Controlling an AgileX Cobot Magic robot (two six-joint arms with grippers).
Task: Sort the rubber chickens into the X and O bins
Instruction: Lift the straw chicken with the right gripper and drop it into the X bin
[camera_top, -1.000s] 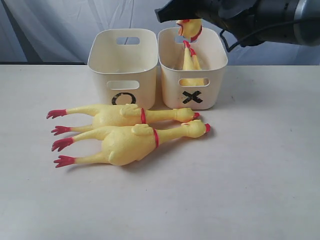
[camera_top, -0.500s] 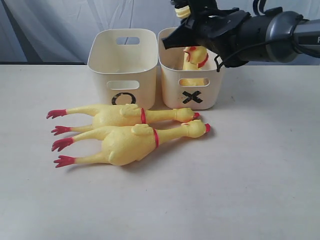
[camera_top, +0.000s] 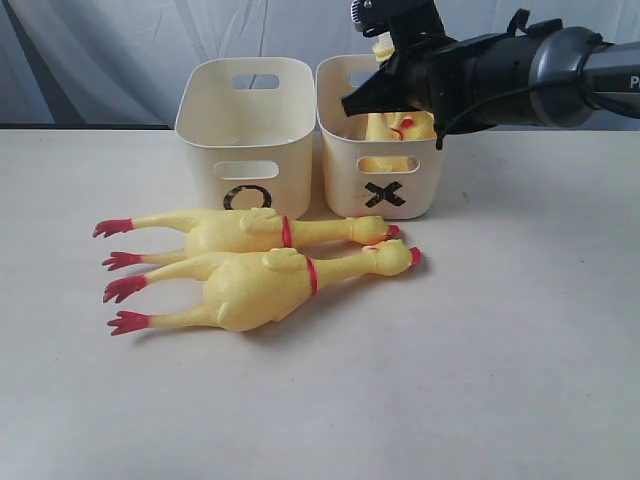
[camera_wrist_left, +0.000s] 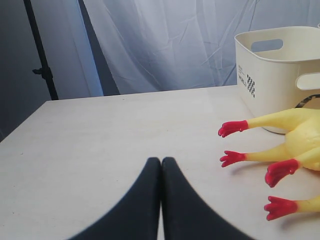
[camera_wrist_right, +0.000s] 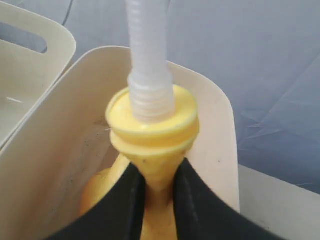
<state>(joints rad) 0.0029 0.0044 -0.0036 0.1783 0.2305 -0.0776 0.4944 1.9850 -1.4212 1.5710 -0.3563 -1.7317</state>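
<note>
Pale tabletop (camera_top: 520, 380), blue drapes (camera_top: 100, 60) behind. X bin (camera_top: 385, 195) sits under the right gripper (camera_wrist_right: 159, 172), O bin (camera_top: 245, 120) alongside. Two big rubber chickens (camera_top: 260, 290) lie ahead of the left gripper (camera_wrist_left: 161, 167), pressed closed and empty, seen only from its own wrist. Only the right wrist view shows the fingers pinching a small chicken (camera_wrist_right: 152, 125) below its white ribbed tube (camera_wrist_right: 147, 75), over that bin.

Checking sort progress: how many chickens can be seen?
4 chickens: rear one and front one lying on the table, a third in the right gripper, a fourth in the X bin; another may be hidden there.
</note>
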